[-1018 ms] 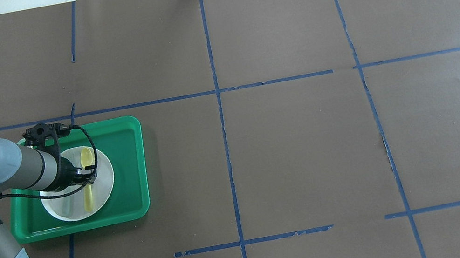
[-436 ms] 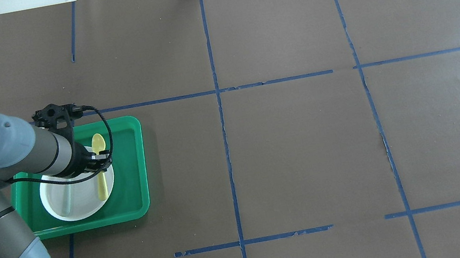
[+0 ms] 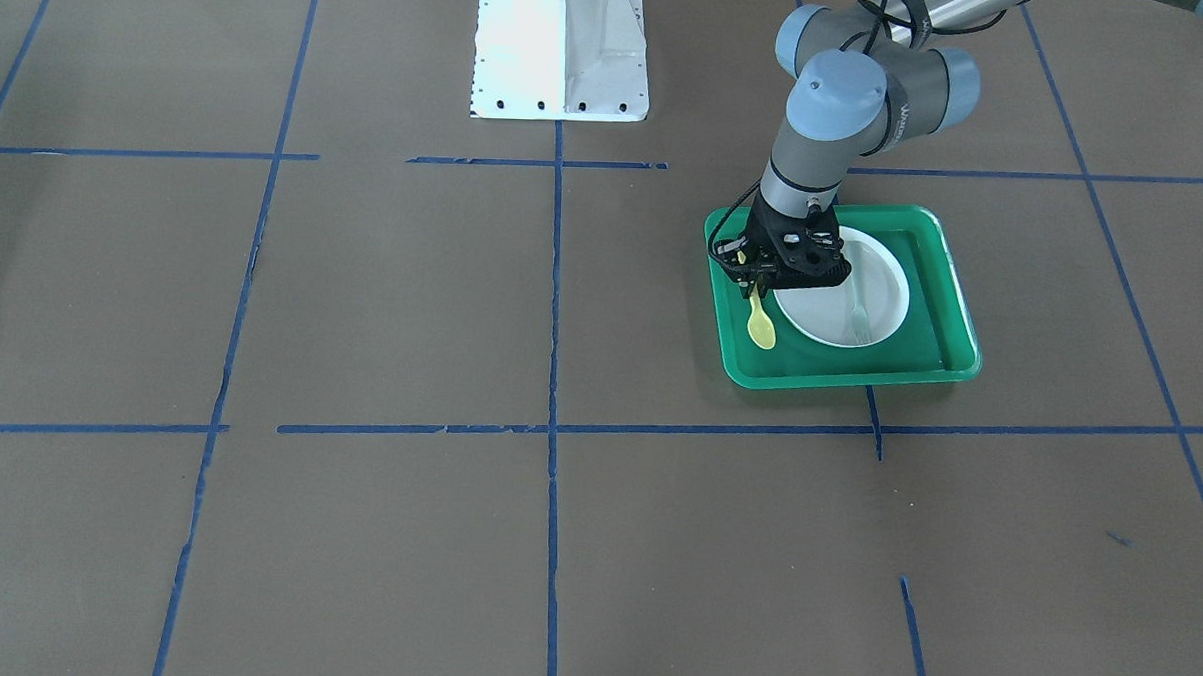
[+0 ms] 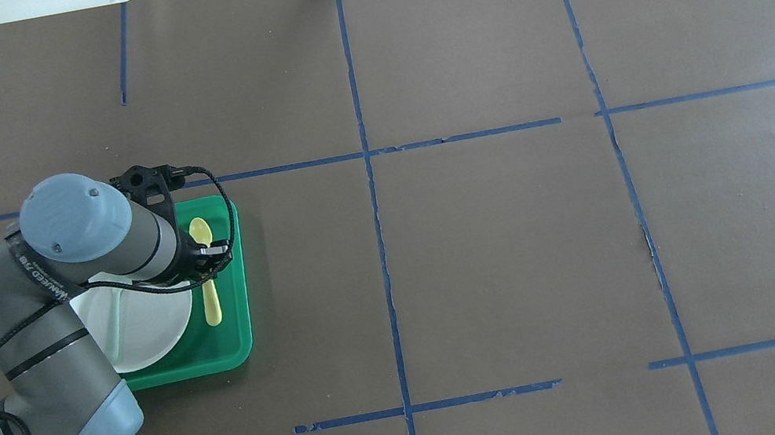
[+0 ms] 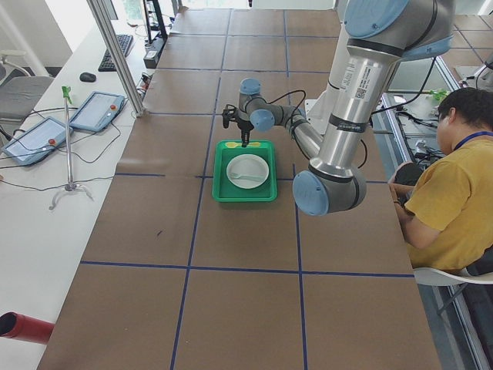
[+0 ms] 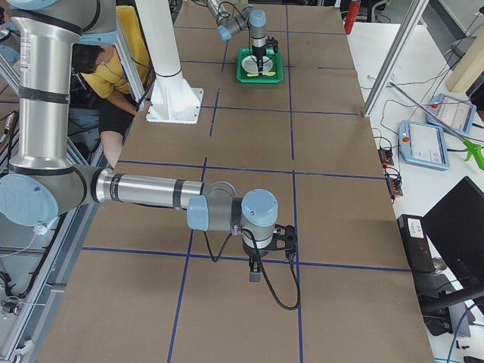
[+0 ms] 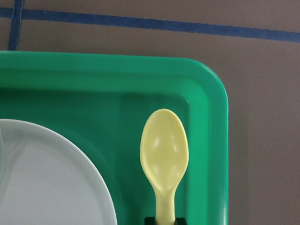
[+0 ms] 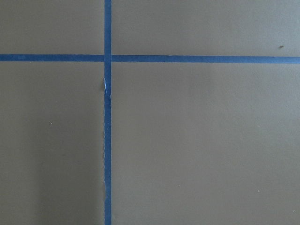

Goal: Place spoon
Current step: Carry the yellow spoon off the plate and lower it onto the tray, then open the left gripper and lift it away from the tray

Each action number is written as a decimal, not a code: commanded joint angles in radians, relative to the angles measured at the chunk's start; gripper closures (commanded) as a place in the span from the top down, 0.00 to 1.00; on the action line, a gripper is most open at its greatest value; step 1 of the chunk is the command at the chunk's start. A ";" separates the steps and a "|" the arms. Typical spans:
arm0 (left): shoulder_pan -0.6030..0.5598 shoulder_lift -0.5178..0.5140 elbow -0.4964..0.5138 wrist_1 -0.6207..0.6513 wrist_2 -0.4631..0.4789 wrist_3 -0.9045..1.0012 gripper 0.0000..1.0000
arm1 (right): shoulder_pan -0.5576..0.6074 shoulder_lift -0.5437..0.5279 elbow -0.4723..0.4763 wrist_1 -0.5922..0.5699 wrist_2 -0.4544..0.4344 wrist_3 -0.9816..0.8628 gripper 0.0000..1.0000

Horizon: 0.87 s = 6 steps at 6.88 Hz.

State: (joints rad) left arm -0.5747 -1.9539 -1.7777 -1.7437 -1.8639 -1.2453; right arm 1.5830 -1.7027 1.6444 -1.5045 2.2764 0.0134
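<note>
- Left tool [image 4: 207, 259] pinches yellow spoon [image 4: 211, 303] by its handle, just inside green tray's [image 4: 244, 290] wall.
- Risk: off-centre release props spoon on that wall.
- Right tool [image 6: 255, 271]: empty; can't tell whether it's open or closed.

No text reads clearly; lettering on the left arm [image 4: 38, 271] blurred.

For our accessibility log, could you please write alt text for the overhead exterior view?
The left gripper holds a yellow spoon by its handle over the right-hand strip of the green tray, beside a white plate, the spoon's bowl pointing away from the robot. The brown table is gridded with blue tape.
</note>
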 commanded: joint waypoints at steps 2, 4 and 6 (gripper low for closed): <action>0.001 0.000 -0.005 0.007 -0.001 -0.006 1.00 | 0.000 0.000 0.000 0.000 0.000 0.000 1.00; -0.086 0.039 -0.109 0.071 -0.047 0.096 1.00 | 0.000 0.000 0.000 0.000 0.000 -0.001 1.00; -0.355 0.041 -0.173 0.273 -0.171 0.443 1.00 | 0.000 0.000 0.000 0.000 0.000 0.000 1.00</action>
State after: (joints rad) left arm -0.7854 -1.9164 -1.9196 -1.5685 -1.9844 -0.9872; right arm 1.5831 -1.7027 1.6444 -1.5048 2.2764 0.0135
